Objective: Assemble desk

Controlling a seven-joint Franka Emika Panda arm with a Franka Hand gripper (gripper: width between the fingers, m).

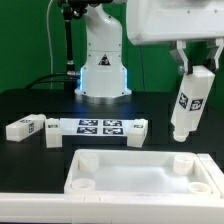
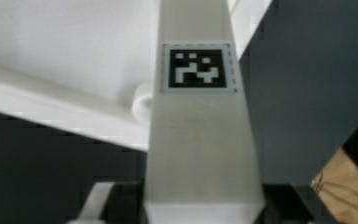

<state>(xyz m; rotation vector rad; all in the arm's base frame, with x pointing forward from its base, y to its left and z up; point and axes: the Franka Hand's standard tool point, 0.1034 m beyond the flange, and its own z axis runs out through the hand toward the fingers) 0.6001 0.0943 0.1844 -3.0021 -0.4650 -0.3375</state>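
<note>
Gripper (image 1: pixel 195 68): jaws clamped on upright white square-section plastic leg (image 1: pixel 190 105), 3 o'clock, exterior view.
Large white rimmed plastic tabletop (image 1: pixel 140 173): 6 o'clock, below that leg.
Second white leg (image 1: pixel 25 128): 9 o'clock, lying flat.

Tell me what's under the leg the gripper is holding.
The leg hangs over a corner of the tabletop, near a round socket, not touching. From the wrist, the leg covers the spot straight below.
</note>
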